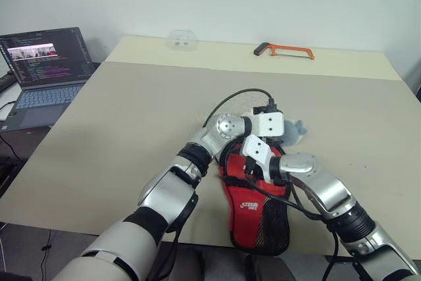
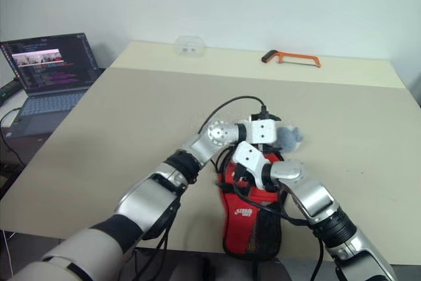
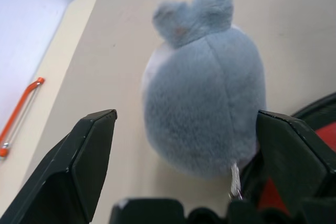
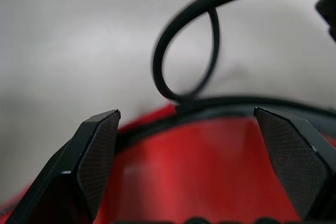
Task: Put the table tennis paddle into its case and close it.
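- Left eye view: one case (image 1: 258, 212) lies red face up on the table (image 1: 118, 129), its white logo and black mesh pocket towards the near edge. Both wrists cover the round far end of the case, so its rim and zip are hidden there. Whether the paddle is inside cannot be told. Two arms cross above the case; the fingers of both are mostly hidden behind the white wrist housings.
- Right eye view: one grey plush toy (image 2: 289, 137) peeks out just beyond the far end of the case, half hidden by the left wrist. One orange hacksaw (image 2: 291, 58) and one clear plastic item (image 2: 187, 45), too faint to identify, lie well beyond the case at the far edge. One open laptop (image 2: 49, 70) sits far off to the left of the case, cut by the picture's border.
- Left wrist view: the left gripper (image 3: 205, 145) stands wide, holding nothing, its two fingers either side of the plush toy, which lies beside the case's black rim. The hacksaw is cut off at the picture's border.
- Right wrist view: the right gripper (image 4: 186, 148) is spread wide over the red face of the case, holding nothing. One black cable (image 4: 189, 40) loops in front, blurred.
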